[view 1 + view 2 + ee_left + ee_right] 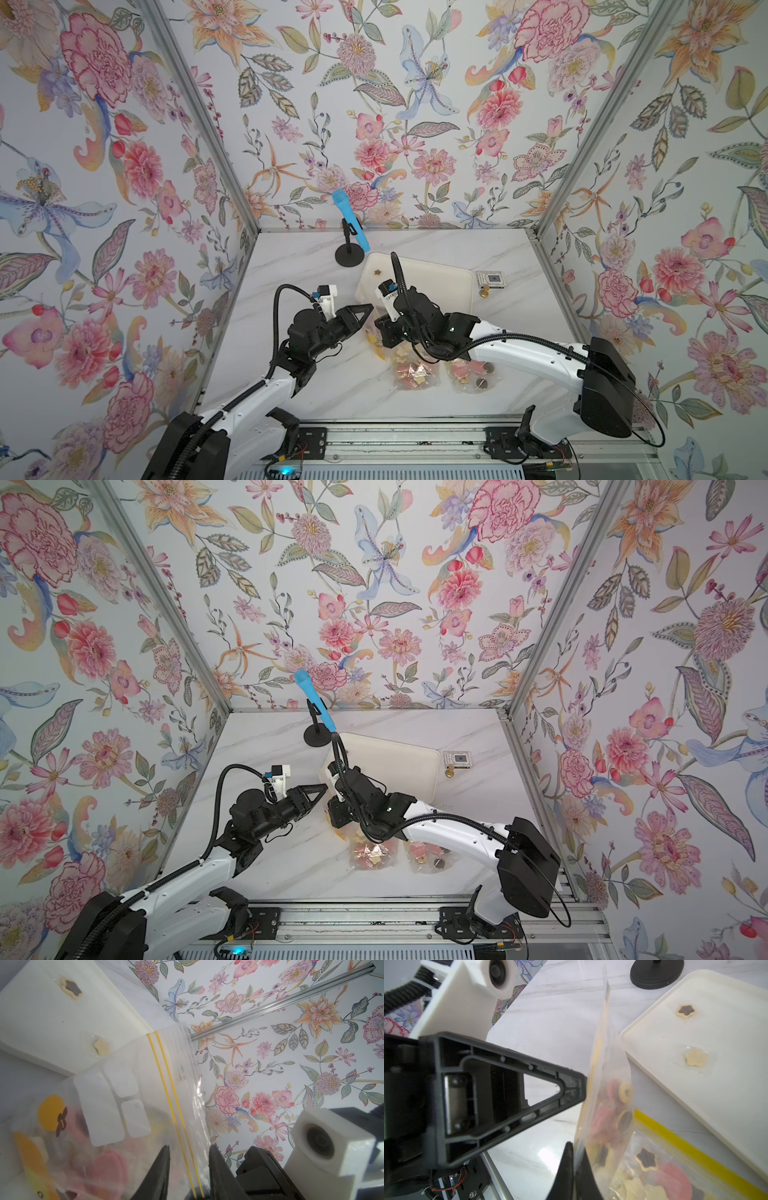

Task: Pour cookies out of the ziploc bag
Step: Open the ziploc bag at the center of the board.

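A clear ziploc bag [609, 1068] with yellow zip lines stands upright on the marble table, just in front of the cream tray [726, 1088]. Pink, tan-ring and dark cookies [618, 1105] fill its lower part. My right gripper [576, 1147] is shut on one side edge of the bag. My left gripper [189, 1147] straddles the bag [135, 1088] at the zip strip, its jaws still apart with the plastic between them. In both top views the left gripper [368, 308] [322, 788] points at the right one, which is mostly hidden under its arm. Two star cookies [71, 988] [101, 1047] lie on the tray.
Two more bags of cookies [415, 374] [471, 374] lie flat near the front, under the right arm. A blue microphone [351, 220] on a black stand [348, 257] is behind the tray [440, 270]. A small square device [491, 279] sits to its right.
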